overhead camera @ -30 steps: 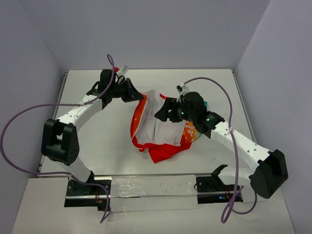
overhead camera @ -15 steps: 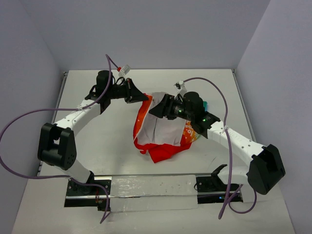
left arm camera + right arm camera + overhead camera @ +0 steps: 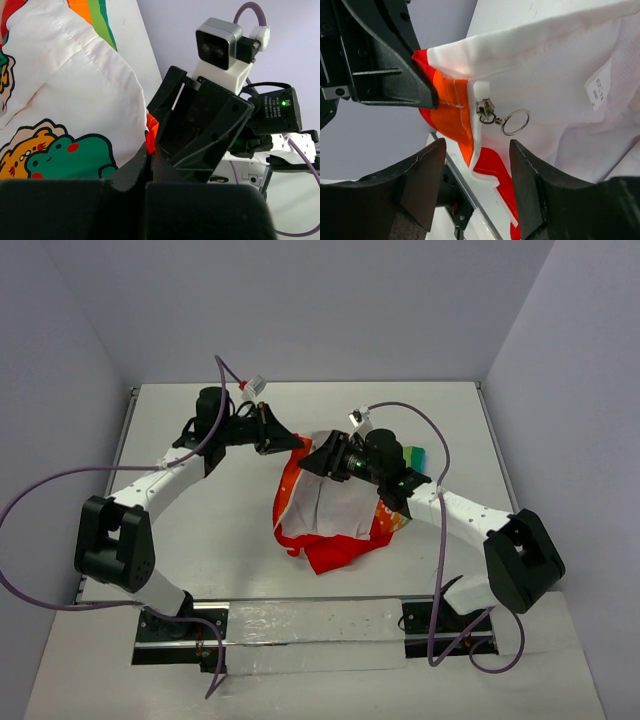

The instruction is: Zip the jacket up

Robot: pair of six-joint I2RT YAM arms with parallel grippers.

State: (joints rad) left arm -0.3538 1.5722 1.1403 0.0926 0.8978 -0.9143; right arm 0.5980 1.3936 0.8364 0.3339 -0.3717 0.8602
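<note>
While pinching jacket (image 3: 330,505) tight with left end effector (image 3: 150,144), holds right end effector (image 3: 476,145) open to grab zip pull (image 3: 488,113).

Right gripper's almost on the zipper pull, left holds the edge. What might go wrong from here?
1. The open right gripper sits very close to the left gripper; they may collide.
2. The ring pull is small and dangling, so the grip may catch lining instead.
3. The left gripper pinches only a thin bit of jacket edge, which may slip.
</note>
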